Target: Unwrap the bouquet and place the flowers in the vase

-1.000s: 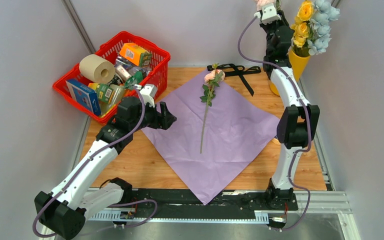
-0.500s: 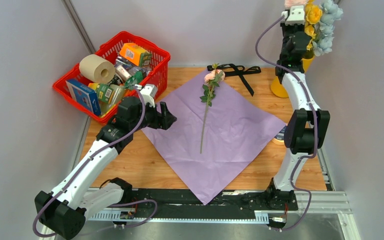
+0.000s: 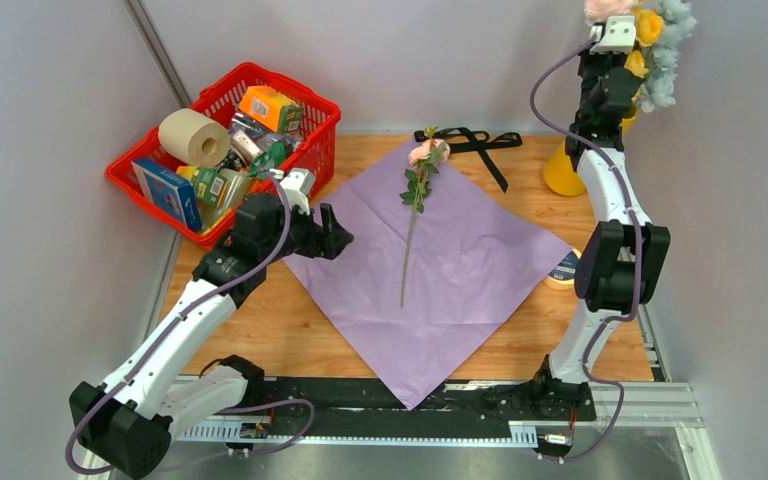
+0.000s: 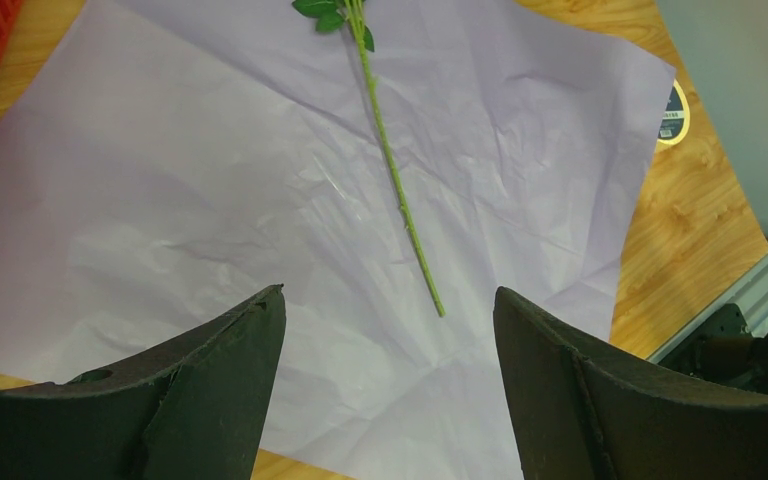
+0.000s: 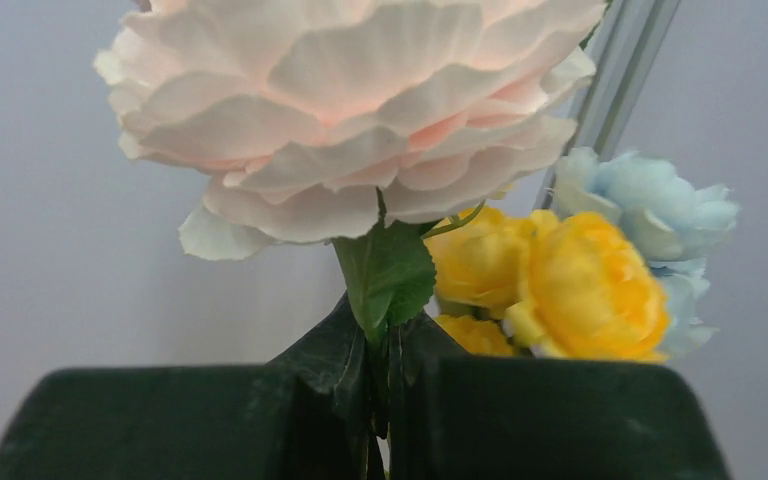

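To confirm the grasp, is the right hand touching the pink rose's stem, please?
Touching: the right wrist view shows the right hand shut on the rose stem.

This is a robotics lab test cell. A left arm [image 3: 190,305] and a right arm [image 3: 608,190] are bolted to a rail [image 3: 410,392] at the edge of a wooden table [image 3: 290,345]. Plain grey panels [image 3: 40,250] on metal posts [image 3: 157,50] box it in. A purple cable [image 3: 533,95] loops along each arm, and a red basket [image 3: 290,84] holds a jumble of unrelated packaged goods.
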